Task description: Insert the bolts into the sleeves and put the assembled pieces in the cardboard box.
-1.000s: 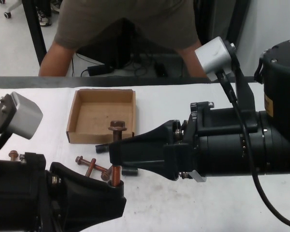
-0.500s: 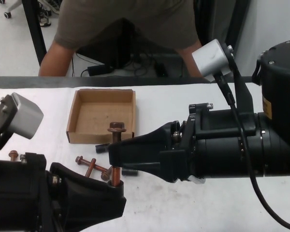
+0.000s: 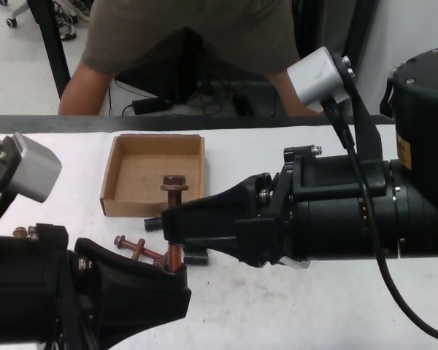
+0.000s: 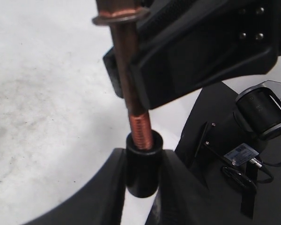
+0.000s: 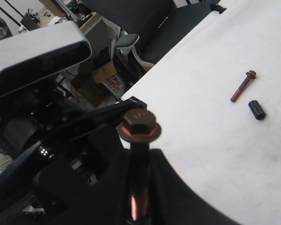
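The right jaws hold an upright bolt [image 4: 126, 70], threaded tip in the black sleeve [image 4: 142, 164]. The left jaws clamp that sleeve.

The right arm [image 3: 350, 211] and left arm [image 3: 29, 292] are matt black, tapering to wedge-shaped black fingers [image 3: 197, 222]. Each carries a silver-grey camera [image 3: 320, 73], with a black cable [image 3: 372, 240] trailing from the one at the upper right of the high view. Small silver screws [image 3: 316, 150] dot the right arm's collar, and a yellow label [image 3: 400, 154] marks its black base [image 3: 423, 117] at the right edge.
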